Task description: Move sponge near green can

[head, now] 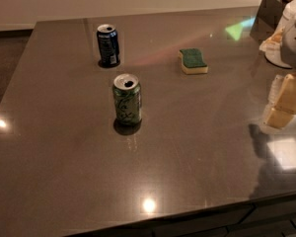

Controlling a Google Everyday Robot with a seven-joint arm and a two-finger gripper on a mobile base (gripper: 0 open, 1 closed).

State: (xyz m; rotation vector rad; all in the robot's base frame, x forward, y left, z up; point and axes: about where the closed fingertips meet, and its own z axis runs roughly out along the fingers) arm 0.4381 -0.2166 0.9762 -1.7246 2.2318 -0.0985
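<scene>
Where cans are standing: two are sitting upright on the tabletop (64,172), one green can (127,100) and one dark blue can (108,46).
Green can: is standing nearer the camera, left of centre, its silver top showing an open mouth.
Dark blue can: is standing behind the green can and slightly to its left, the two apart.
Sponge: one sponge (193,60) is lying flat, green side up over yellow foam. It is sitting to the right of both cans and farther back than the green can, well apart from it.
Hand: one white hand (288,38) is hanging at the right edge of the view, to the right of the sponge and not touching it. Its fingers are apart.
Around: a dark box (269,11) is sitting at the far right corner. Pale beige shapes (286,100) are showing at the right edge, the fingers of the hand. Light spots are glinting on the tabletop.
In the way: the dark blue can is standing off the line between sponge and green can, on its far-left side.
</scene>
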